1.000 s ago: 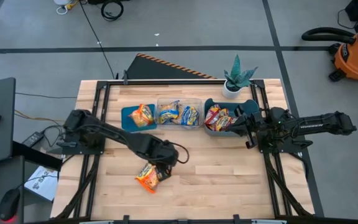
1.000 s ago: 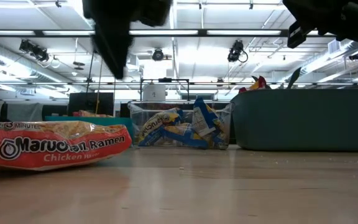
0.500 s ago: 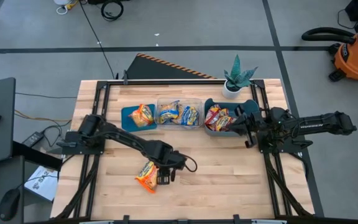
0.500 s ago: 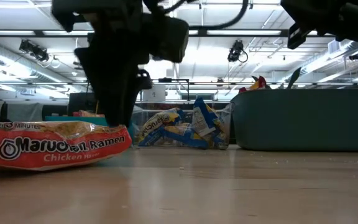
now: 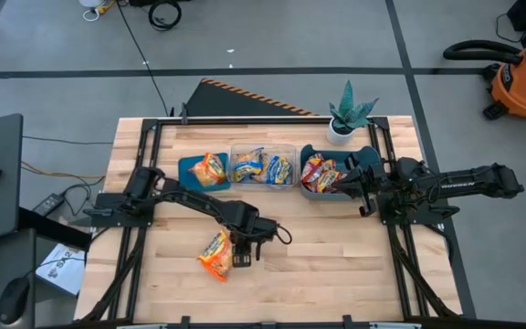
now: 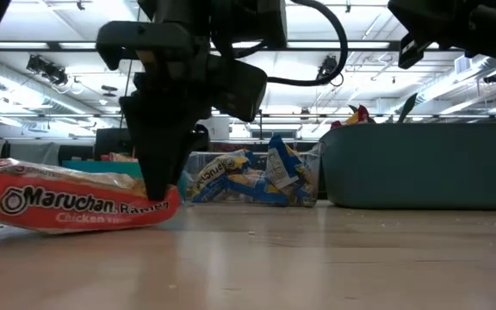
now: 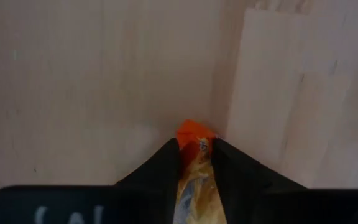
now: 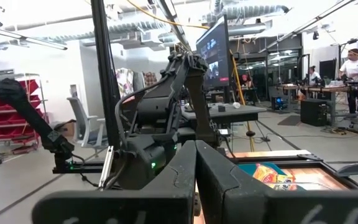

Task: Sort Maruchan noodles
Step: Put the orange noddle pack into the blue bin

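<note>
One orange-red Maruchan packet (image 5: 215, 255) (image 6: 67, 207) lies alone on the wooden table, near the front. My left gripper (image 5: 241, 250) (image 6: 158, 185) (image 7: 195, 152) stands at its right end, shut on it. At the far side, a shallow teal tray (image 5: 188, 175) holds an orange packet (image 5: 211, 168). A clear bin (image 5: 286, 150) holds blue-and-yellow packets (image 5: 261, 167), and a teal bin (image 5: 310, 193) holds red-pink-and-yellow packets (image 5: 321, 173). My right gripper (image 5: 363, 188) (image 8: 195, 163) hovers shut at that bin's right side. My left gripper pinches the orange-red packet's right end (image 7: 191, 133) between its two fingers, coming from above and pointing down. The wrapper's edge pokes out past the fingertips (image 7: 171, 155). The rest of the packet (image 6: 50, 211) lies on the table, reaching toward the table's left.
A potted plant (image 5: 348, 116) stands at the far edge behind the teal bin. Black rails (image 5: 400, 256) run along the table's left and right sides. Bare wood (image 5: 327, 265) stretches across the near half between the arms.
My left gripper has come down from above and a little toward the table's right, onto the lone packet's right end, and has taken hold of it. The packet has shifted slightly and its right end has crumpled under the fingers. The right arm has kept still.
</note>
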